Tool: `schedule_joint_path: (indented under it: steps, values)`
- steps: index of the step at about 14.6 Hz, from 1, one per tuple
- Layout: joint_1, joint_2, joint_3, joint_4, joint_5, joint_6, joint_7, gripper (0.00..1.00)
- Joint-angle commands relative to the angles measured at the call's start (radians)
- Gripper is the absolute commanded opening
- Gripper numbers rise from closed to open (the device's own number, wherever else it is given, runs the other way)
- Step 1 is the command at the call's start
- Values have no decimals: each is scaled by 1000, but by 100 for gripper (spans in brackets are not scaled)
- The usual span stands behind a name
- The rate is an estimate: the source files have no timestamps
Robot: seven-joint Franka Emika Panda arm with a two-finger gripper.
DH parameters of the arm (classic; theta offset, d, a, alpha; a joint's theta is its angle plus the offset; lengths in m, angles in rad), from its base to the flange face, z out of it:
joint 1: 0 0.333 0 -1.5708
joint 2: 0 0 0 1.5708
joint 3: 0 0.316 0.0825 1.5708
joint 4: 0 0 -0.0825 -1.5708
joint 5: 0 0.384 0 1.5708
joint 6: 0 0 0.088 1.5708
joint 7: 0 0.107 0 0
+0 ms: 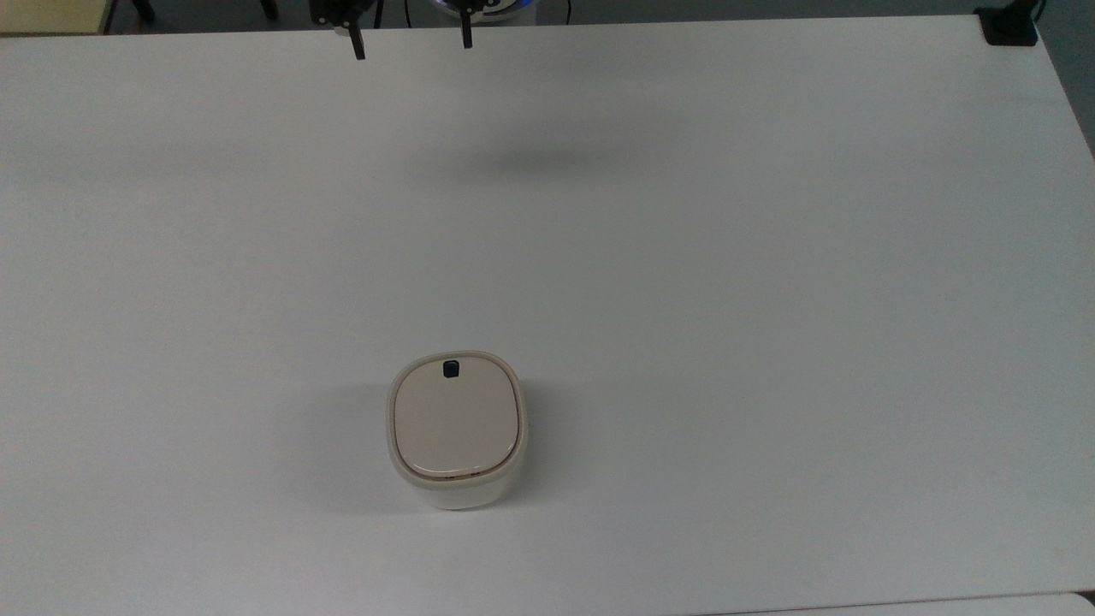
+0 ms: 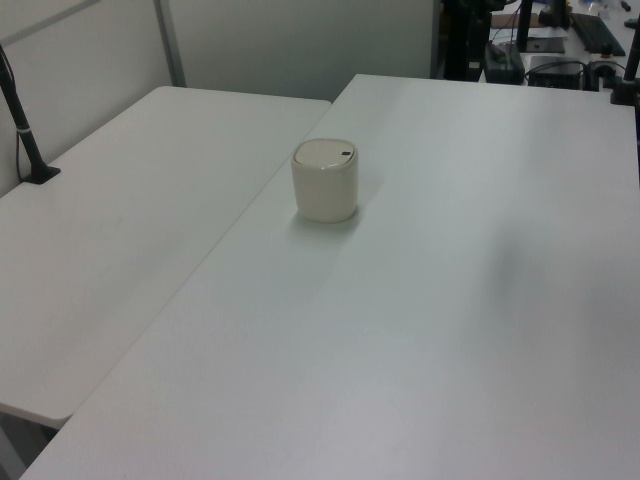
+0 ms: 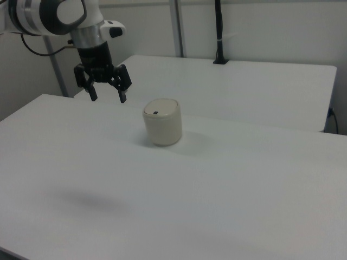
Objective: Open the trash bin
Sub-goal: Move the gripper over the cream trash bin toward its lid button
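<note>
The trash bin [image 1: 456, 428] is a small cream-white tub with a flat beige lid, which lies shut. A black square button [image 1: 450, 369] sits near the lid's far edge in the top view. The bin also stands on the white table in the left view [image 2: 325, 181] and in the right view [image 3: 162, 122]. My gripper [image 3: 108, 98] hangs open and empty high above the table, to the right view's left of the bin and well apart from it. In the top view its two black fingertips [image 1: 358, 48] poke in at the upper edge, gripper [image 1: 412, 44].
The white table [image 1: 770, 257] carries nothing but the bin. A second white table [image 2: 120, 230] adjoins it on the left view's left, with a black clamp post [image 2: 25, 130]. A black clamp [image 1: 1009, 26] sits at the top view's upper right corner.
</note>
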Motion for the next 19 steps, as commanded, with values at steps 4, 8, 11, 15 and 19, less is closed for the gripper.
schedule_joint_path:
  steps: [4,8,11,15,19]
  values:
    - [-1,32,-4,2,18,81,8,52]
    - [6,125,-4,2,9,346,288,1]
    - [8,187,-4,1,12,496,422,0]
    - [20,268,-6,-15,7,748,592,0]
    - [22,354,-11,-13,10,911,666,0]
